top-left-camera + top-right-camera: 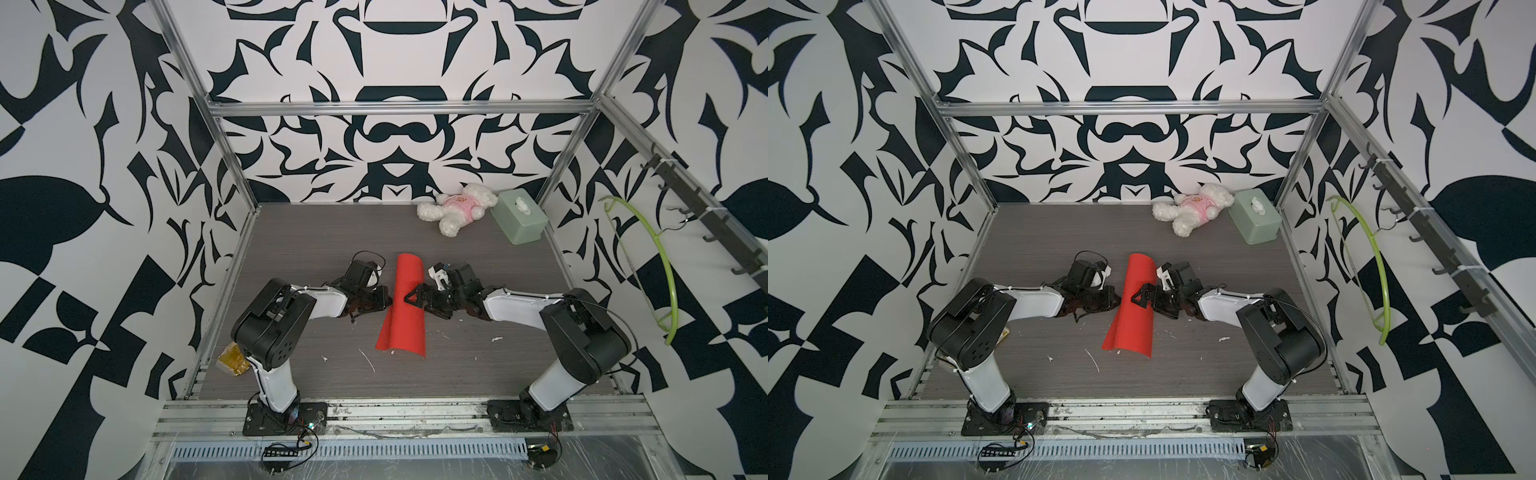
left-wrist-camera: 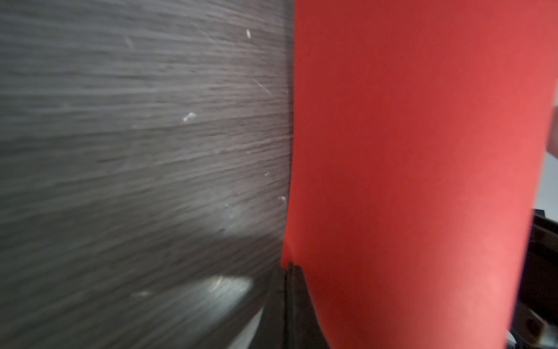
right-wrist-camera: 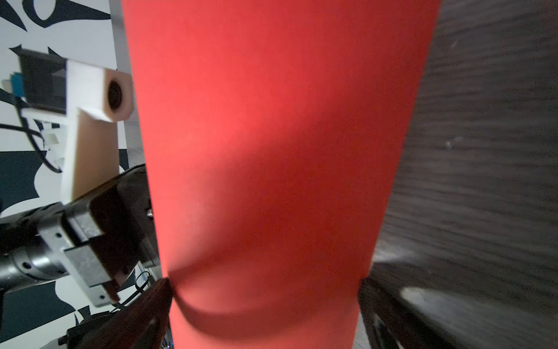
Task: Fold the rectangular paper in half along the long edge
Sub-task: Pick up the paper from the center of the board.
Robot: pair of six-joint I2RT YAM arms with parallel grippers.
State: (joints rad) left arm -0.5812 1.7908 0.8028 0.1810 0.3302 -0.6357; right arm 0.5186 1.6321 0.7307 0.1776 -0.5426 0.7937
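The rectangular paper is a bright red sheet, curled over into a long arch in the middle of the table. My left gripper is at its left side. In the left wrist view the fingers are pressed together right where the paper's edge runs into them. My right gripper comes in from the right and stands open astride the rounded side. In the right wrist view the paper bulges between the two fingers and is dented at one of them.
A white plush bear in a pink top and a pale green box lie at the back right of the dark wood-grain table. A crumpled yellow scrap sits at the front left corner. Small white crumbs dot the front of the table.
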